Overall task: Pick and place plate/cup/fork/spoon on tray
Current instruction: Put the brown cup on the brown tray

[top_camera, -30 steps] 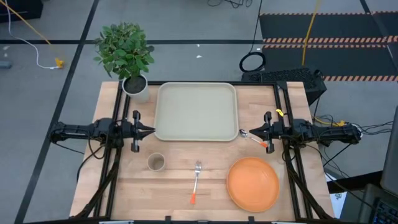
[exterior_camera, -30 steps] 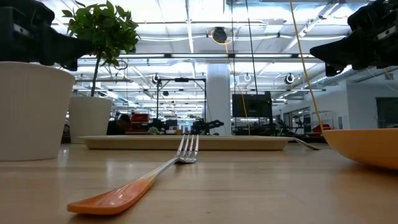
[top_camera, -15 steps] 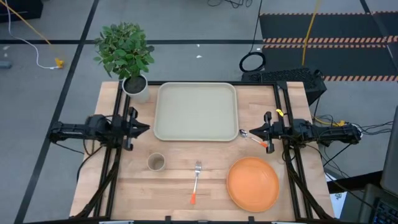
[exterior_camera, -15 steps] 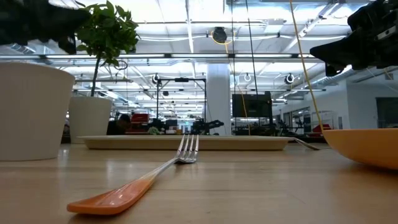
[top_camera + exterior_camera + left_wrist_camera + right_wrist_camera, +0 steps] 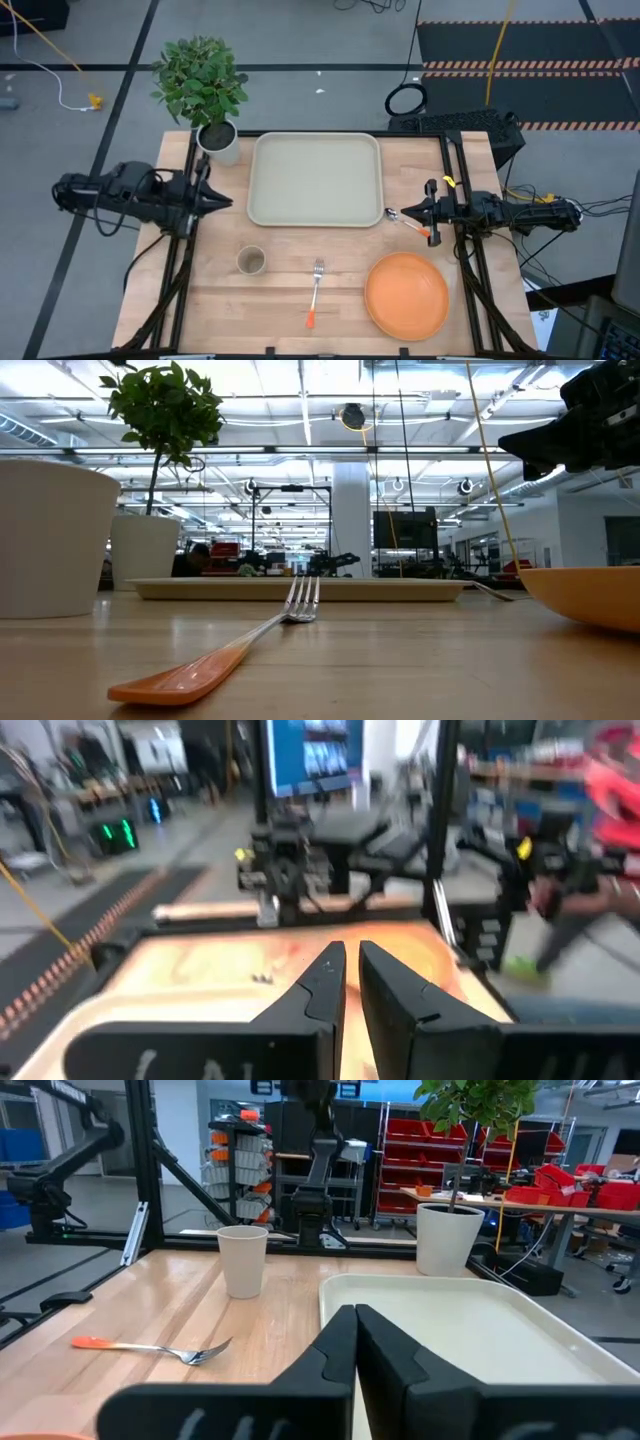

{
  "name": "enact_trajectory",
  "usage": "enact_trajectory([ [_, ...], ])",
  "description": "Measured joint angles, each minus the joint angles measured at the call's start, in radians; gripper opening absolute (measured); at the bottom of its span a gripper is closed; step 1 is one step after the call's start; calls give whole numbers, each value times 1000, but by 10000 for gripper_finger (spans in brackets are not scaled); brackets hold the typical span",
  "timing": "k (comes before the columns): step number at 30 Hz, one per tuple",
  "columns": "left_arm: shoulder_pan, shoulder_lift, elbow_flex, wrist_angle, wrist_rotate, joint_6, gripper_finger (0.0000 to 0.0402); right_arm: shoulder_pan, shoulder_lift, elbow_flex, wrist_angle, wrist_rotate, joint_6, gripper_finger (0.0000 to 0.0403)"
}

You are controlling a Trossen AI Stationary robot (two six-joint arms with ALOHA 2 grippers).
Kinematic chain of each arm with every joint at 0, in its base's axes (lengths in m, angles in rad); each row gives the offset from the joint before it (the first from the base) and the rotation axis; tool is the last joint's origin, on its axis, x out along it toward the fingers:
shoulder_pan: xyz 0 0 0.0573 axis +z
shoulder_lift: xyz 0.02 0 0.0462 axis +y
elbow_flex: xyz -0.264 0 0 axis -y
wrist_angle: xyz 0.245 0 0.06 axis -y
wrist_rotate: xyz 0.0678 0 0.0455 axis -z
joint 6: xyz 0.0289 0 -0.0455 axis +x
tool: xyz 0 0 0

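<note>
At table's left edge: left gripper (image 5: pixel 222 199) has drawn back outward from beside the tray (image 5: pixel 315 180) since a second ago; fingers closed, holding nothing.
Right gripper (image 5: pixel 412 212): unmoved beside the tray's right near corner, fingers together, empty.
Spoon (image 5: pixel 407 222): lies under the right gripper, at the tray's corner.
Near row: cup (image 5: pixel 250 261), fork (image 5: pixel 315 291), plate (image 5: pixel 407 292), all on the bare wood.
Low view only: left arm gone from frame; fork (image 5: pixel 235 645) fills the foreground.
Right wrist only: cup (image 5: pixel 242 1260) upright beyond the fork (image 5: pixel 150 1347).
</note>
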Motion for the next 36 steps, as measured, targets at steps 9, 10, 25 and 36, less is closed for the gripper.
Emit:
enact_trajectory([
  [9,-111,242,210,-114,0,50,6,0,0,0,0,0,-1,0],
  [10,-120,261,225,-120,-2,48,5,0,0,0,0,0,-1,0],
  [25,-301,637,435,-442,-31,-84,10,0,0,0,197,0,335,0],
  [36,-430,860,437,-572,-30,-324,108,0,0,0,338,6,488,0],
])
